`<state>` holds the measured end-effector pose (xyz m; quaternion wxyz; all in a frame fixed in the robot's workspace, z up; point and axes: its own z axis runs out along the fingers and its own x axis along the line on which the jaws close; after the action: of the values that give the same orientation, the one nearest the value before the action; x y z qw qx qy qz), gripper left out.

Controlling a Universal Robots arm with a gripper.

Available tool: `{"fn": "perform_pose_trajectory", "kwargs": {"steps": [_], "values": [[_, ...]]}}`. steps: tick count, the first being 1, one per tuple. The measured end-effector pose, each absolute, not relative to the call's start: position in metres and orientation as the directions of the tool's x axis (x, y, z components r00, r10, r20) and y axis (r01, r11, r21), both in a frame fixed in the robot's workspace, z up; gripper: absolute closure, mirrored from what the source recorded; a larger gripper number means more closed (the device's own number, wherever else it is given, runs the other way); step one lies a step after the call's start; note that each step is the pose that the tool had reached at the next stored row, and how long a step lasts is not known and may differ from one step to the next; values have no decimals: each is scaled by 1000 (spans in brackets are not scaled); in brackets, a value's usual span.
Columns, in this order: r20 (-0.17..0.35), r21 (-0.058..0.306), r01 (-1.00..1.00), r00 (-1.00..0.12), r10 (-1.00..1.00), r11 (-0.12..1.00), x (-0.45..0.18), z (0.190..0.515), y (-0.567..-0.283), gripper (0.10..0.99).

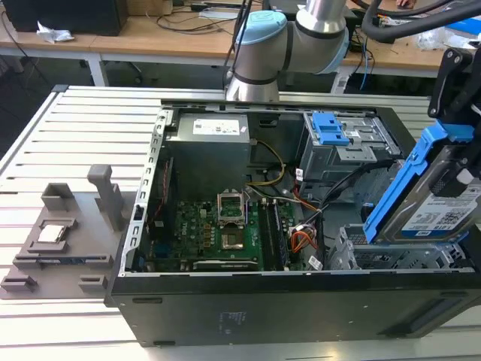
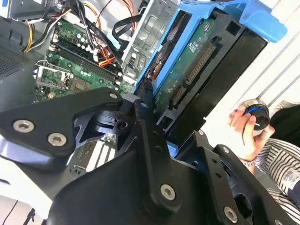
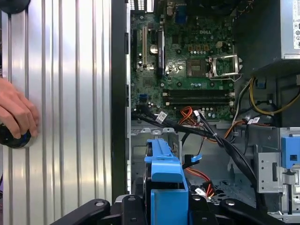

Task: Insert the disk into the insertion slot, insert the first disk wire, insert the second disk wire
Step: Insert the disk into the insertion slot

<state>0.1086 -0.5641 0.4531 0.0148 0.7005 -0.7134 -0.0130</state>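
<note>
Gripper (image 3: 165, 208) clenched on the disk (image 1: 432, 207), blue carrier between the jaws, steeply tilted, not yet in the insertion slot (image 1: 357, 254) below the jaws.

Risks:
- Tilted entry could jam a carrier corner on the cage edge.
- Black cable bundle (image 3: 220, 140) crossing just ahead of the jaws could snag or get pinched.

Exterior view gives tilt against the slot. Second wrist view gives the disk's board side and connector, plus a hand (image 2: 241, 133) on a round knob (image 2: 256, 115) off to one side of the jaws.

Tilted disk (image 1: 430, 216) in the black end effector (image 1: 458, 174), just above the insertion slot (image 1: 391, 257) of the open computer case (image 1: 263, 312)
</note>
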Motion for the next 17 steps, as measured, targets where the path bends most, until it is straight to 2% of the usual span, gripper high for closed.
{"fn": "perform_pose_trajectory", "kwargs": {"steps": [4, 17], "values": [[3, 39, -999, -18, -1000, 18, 106, 436, -551, 725], [2, 39, -999, -18, -1000, 18, 105, 415, -549, 725]]}}
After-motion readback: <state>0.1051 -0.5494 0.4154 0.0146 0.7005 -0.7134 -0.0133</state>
